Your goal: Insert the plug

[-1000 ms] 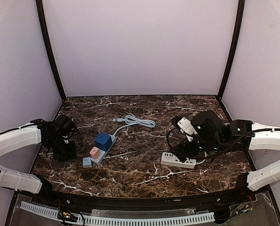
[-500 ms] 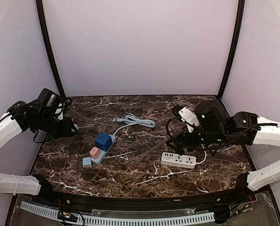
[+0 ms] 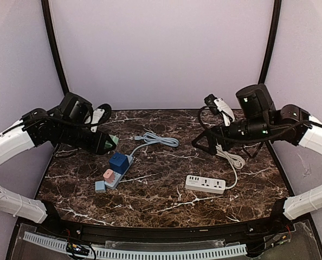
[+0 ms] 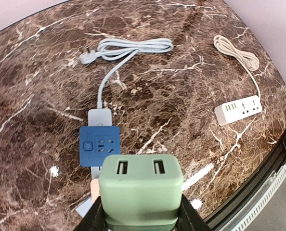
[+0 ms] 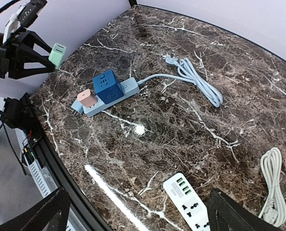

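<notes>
My left gripper (image 3: 109,143) is shut on a green two-port adapter plug (image 4: 140,192) and holds it in the air above the table's left side. The plug also shows in the top view (image 3: 113,140) and the right wrist view (image 5: 58,54). Below it lies a light-blue power strip (image 3: 123,167) with a blue cube adapter (image 4: 100,145) and a pink plug (image 3: 109,175) plugged into it. My right gripper (image 3: 207,143) is open wide and empty, raised above the white power strip (image 3: 205,184), which also shows in the right wrist view (image 5: 188,199).
The light-blue strip's coiled cable (image 3: 158,139) lies behind it, its plug loose on the marble. The white strip's bundled cord (image 3: 234,158) lies toward the right. The table's front edge (image 3: 161,225) has a black rail.
Both arms have risen from the table. The left gripper lifted the green plug and swung right toward the blue strip. The right gripper lifted away from the white strip.
</notes>
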You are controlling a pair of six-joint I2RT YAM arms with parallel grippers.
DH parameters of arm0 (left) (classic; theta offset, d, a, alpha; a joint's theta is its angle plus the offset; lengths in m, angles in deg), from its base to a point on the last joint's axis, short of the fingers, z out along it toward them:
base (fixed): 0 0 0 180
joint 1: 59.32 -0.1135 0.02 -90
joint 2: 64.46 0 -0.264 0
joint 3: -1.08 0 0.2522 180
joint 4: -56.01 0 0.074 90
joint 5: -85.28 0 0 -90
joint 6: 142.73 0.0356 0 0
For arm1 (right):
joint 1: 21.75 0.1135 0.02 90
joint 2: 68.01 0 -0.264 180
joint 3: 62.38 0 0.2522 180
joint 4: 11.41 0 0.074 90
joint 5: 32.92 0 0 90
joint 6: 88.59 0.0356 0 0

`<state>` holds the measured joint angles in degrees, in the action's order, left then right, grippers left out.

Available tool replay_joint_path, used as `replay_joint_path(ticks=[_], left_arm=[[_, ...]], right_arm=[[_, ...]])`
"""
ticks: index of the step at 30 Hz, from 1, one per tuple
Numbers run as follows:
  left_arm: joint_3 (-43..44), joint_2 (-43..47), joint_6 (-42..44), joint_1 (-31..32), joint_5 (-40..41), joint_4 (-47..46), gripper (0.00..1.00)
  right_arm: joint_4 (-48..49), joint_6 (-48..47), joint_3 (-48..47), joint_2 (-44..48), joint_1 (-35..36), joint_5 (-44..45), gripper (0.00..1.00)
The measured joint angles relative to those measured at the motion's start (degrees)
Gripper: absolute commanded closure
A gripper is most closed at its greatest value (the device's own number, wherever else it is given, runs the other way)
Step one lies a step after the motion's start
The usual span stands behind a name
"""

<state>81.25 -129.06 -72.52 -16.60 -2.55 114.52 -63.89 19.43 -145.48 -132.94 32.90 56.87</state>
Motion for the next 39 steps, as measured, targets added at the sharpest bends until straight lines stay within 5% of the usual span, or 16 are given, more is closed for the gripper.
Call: replay_joint_path(ticks=[9,19,39], left_arm=[[7.9,-8.8,6.5,7.9,-0.5,-5.4,0.99],[16.2,-18.6,12.0,14.2,-2.6,-8.8,0.99],[28.1,-31.8,17.0,23.0,-5.3,-11.0,0.99]], right_arm=[[-6.2,5.3,-6.9,-5.6,-9.9,-16.3,0.01],[-8.5,11.4,-10.3,-6.7,-13.1,-28.9,0.03],[-10.3,19.3,-11.6,-11.1,-13.1,-36.2,0.15]])
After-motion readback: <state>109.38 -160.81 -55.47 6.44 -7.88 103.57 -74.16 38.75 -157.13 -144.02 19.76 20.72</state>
